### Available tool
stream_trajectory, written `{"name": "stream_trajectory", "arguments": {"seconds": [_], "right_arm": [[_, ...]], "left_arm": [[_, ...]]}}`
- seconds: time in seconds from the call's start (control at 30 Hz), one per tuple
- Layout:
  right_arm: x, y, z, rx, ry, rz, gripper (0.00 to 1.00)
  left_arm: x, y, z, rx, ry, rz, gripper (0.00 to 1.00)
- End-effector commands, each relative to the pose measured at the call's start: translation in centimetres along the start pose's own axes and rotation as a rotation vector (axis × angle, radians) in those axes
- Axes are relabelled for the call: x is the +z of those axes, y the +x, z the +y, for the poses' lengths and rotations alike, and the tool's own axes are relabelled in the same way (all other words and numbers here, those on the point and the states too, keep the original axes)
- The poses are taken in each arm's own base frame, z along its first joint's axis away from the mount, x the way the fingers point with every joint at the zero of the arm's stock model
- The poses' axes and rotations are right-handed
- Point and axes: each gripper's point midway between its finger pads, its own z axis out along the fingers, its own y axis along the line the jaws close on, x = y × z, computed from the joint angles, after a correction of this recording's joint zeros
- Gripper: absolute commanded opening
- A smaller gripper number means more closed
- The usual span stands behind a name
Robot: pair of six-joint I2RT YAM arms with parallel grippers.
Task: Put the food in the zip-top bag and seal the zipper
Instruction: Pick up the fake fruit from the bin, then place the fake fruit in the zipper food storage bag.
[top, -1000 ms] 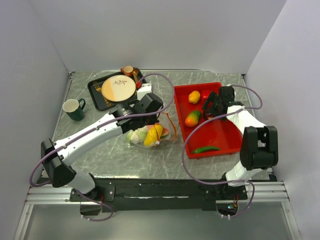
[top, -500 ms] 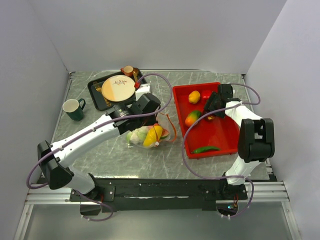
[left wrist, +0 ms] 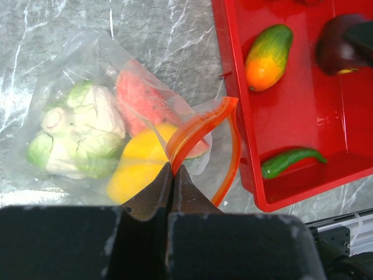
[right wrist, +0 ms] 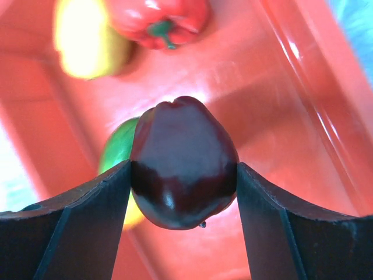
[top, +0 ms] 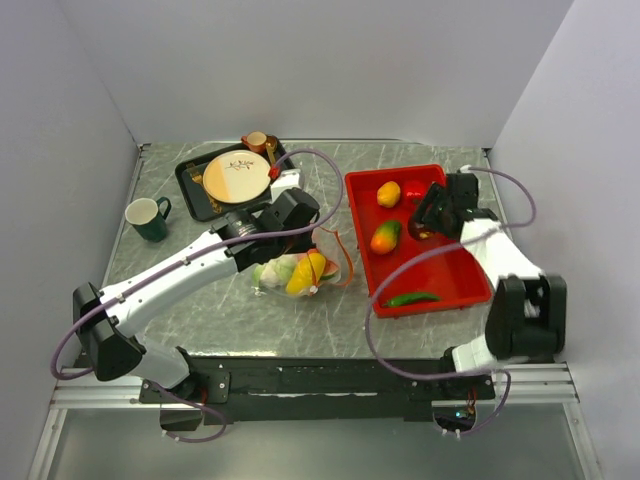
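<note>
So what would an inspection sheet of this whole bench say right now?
Surface: grey marbled table.
Job's things: the zip-top bag lies on the table with cauliflower, yellow mango and a red piece inside. The red tray holds a yellow-orange fruit, red-green mango, green chili and red pepper.
Clutter: green mug, beige plate on a black tray.
End effectors: the left end effector pinches the zipper; the right end effector grips the dark purple fruit above the red tray.
Cables: purple cables loop along both arms.
Surroundings: white walls; nothing else seen.
</note>
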Motion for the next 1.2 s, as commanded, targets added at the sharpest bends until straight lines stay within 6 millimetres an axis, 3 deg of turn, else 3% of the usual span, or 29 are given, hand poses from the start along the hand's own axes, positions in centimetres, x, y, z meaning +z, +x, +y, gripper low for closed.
{"name": "stream_trajectory", "arguments": {"seconds": [0.0,0.17,0.37,0.53,0.83,1.03,1.17], "right_arm": [[-7.1,-3.4,3.4,-0.012,-0.202,-0.170,0.28],[-11.6,0.6,8.3,-0.046,-0.473,-0.067,0.27],[-16.6,7.5,14.5,-0.099,-0.769,0.086,0.27],[-18.3,10.1,16.3,-0.136,-0.838,0.143,0.26],[-19.0,13.4,17.2,-0.203,-0.881,0.237,0.26],[-16.7,14.2,18.3,-0.195,-0.849,0.255,0.26],[-15.4,13.4,19.8,-0.188,-0.840,0.228,0.25]], "left_arm": [[-1.2,-1.6,-1.0,-0.020,0.070,-0.045,0.01],[-1.0,-1.4,-1.3,-0.013,0.074,-0.037,0.01],[-0.8,-1.7,-1.8,-0.018,0.085,-0.041,0.01],[-0.3,-1.5,-2.2,-0.022,0.085,-0.027,0.01],[0.5,-1.1,-2.4,-0.022,0.075,-0.017,0.01],[0.2,-1.3,-3.0,-0.029,0.104,-0.014,0.01],[-0.3,-1.4,-3.3,-0.034,0.132,-0.016,0.01]]}}
